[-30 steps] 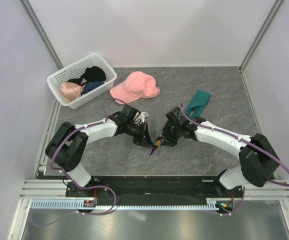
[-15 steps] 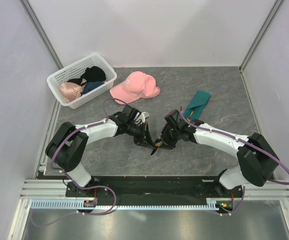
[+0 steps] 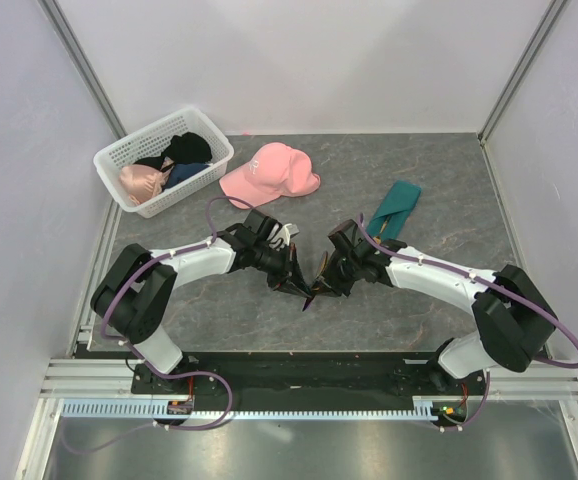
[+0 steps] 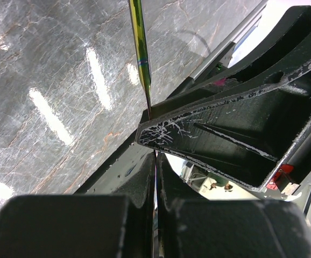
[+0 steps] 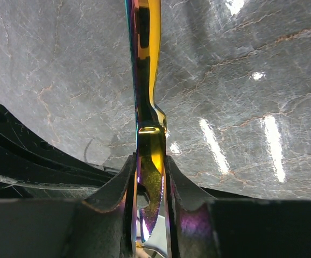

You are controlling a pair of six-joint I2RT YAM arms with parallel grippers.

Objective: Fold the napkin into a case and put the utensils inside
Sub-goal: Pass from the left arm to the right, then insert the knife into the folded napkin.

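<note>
**Two grippers on one utensil**

Two arms reach inward from their bases and meet over the middle of the table (image 3: 219, 315). Their elbows are bent outward and their wrists pitched down, so the fingertips almost touch. The left gripper (image 3: 295, 283) is pinched tight on a slim utensil (image 3: 310, 297). In the left wrist view its thin edge runs out from between the fingers and on ahead over the stone-patterned surface. The right gripper (image 3: 325, 284) faces it from the opposite side, jaws pressed against the narrow edges of the iridescent gold-and-purple piece, which juts ahead of its tips. Whether a second piece sits in either grasp cannot be told.

The napkin (image 3: 396, 207), a narrow teal strip, lies flat beyond the right gripper's wrist on its outer side, apart from both tools. A pink cap (image 3: 269, 172) lies beyond the left gripper. A white basket (image 3: 119, 152) stands farther off to that gripper's outer side.
</note>
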